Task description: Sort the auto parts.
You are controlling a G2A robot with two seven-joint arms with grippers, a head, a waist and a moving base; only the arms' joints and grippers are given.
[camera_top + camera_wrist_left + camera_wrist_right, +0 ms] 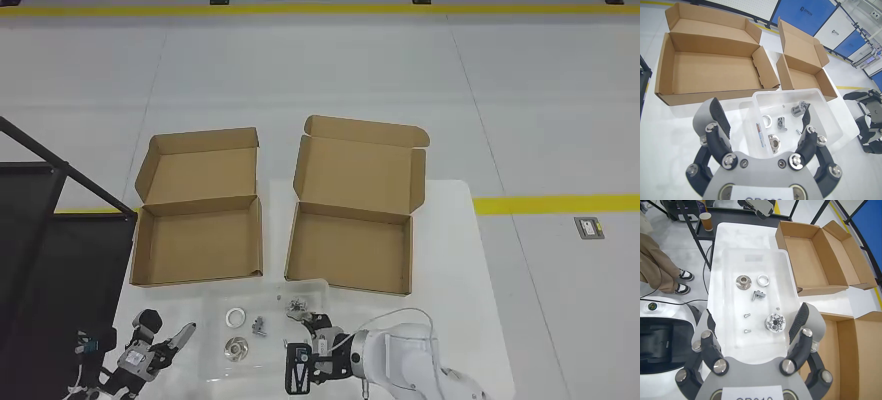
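Low in the top view, left gripper and right gripper hang wide open and empty, flanking the clear tray of auto parts.

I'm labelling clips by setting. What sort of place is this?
Probably a factory or lab floor: yellow floor lines, blue partition panels, and metal parts in a tray beside cardboard boxes.

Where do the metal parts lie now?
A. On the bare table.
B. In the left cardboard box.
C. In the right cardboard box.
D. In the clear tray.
D: the parts all lie inside the clear tray, while the left box and the right box are empty.
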